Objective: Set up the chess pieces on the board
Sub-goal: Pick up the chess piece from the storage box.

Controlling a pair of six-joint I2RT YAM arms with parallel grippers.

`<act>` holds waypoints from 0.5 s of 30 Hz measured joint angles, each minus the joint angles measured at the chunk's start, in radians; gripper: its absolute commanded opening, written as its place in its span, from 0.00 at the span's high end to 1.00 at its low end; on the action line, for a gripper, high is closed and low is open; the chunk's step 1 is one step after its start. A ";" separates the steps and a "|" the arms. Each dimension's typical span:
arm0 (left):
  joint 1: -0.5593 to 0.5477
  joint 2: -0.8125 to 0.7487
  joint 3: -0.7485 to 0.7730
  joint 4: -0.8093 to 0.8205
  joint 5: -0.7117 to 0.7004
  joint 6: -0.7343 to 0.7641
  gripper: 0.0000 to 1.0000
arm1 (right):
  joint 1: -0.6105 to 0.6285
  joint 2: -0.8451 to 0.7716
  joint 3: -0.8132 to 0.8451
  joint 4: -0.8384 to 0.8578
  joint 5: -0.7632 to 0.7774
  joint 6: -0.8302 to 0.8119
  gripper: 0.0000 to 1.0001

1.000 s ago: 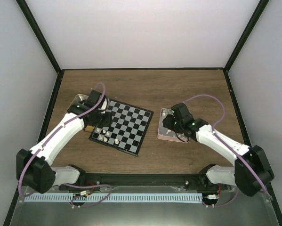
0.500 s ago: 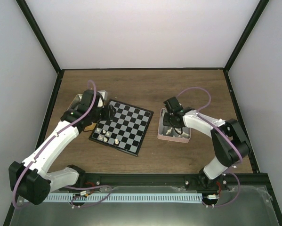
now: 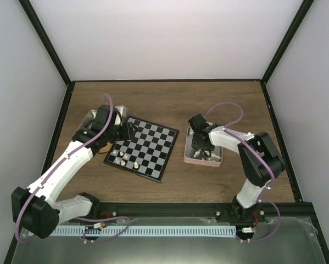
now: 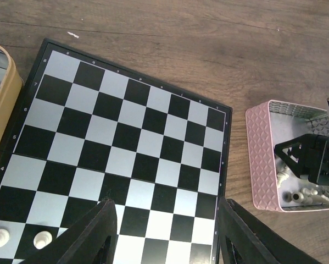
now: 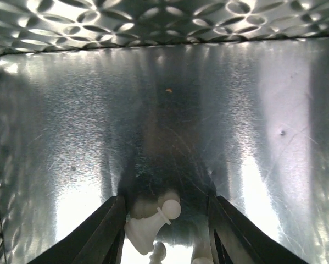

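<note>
Down in the pink tin (image 5: 153, 99), chess pieces (image 5: 149, 224) lie between the parted jaws of the right gripper (image 5: 163, 217).

The top view is lit evenly and softly from above. The white walls (image 3: 164, 38) are rendered bright and the wooden table (image 3: 219, 99) mid-toned, with only faint shadows cast beneath the arms (image 3: 71, 159). Detail is coarse here, and the chess pieces (image 3: 124, 160) on the board (image 3: 153, 143) are reduced to pale dots. In the left wrist view the board is held sharp, while the dark fingers (image 4: 87, 236) at the bottom edge are slightly blurred. In the right wrist view, strong glare is thrown off the tin (image 5: 252, 137) in broad vertical streaks. A dark shadow is cast between the fingers (image 5: 106, 231), and the white pieces (image 5: 148, 223) are rendered greyish and clearly outlined.
</note>
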 measured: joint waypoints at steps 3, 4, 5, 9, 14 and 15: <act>0.000 0.000 0.000 0.001 0.002 0.000 0.48 | 0.000 0.000 0.000 -0.008 0.006 0.010 0.59; 0.000 0.000 -0.002 0.002 0.002 0.000 0.48 | 0.000 -0.001 0.000 -0.010 0.006 0.013 0.59; 0.000 0.000 -0.002 0.002 0.002 0.000 0.48 | 0.000 -0.001 -0.001 -0.011 0.006 0.014 0.59; 0.000 0.000 -0.009 0.005 0.006 0.000 0.48 | 0.003 -0.014 -0.016 -0.011 0.009 0.027 0.60; 0.000 0.000 -0.013 0.008 0.013 -0.001 0.48 | 0.008 -0.027 -0.033 -0.017 0.031 0.053 0.62; 0.000 0.000 -0.013 0.008 0.015 -0.001 0.48 | 0.008 -0.030 -0.036 -0.018 0.035 0.059 0.65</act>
